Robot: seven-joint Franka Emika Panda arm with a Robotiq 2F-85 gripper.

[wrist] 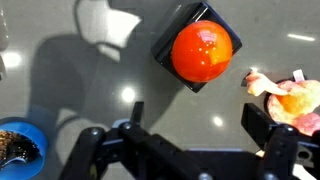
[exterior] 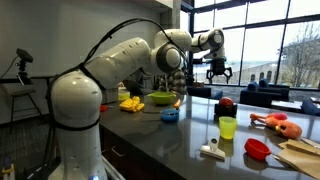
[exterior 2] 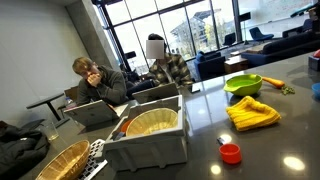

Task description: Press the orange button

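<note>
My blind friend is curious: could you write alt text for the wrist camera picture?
A shiny orange button on a dark square base sits on a dark counter, seen from above. The robot's fingers stand spread apart at the bottom edge; a blue bowl lies lower left, a lumpy orange toy at right.

Open air hangs beneath the gripper (exterior: pixel 218 72) in an exterior view, a clear drop to the orange button (exterior: pixel 225 103). In the wrist view, bare dark counter (wrist: pixel 90 75) lies to the button's left and below it. The lumpy orange toy (wrist: pixel 288 100) crowds the right side, near but apart. The blue bowl (wrist: pixel 18 150) sits well off in the lower corner. The yellow-green cup (exterior: pixel 227 127) stands near the button, on the camera side.
</note>
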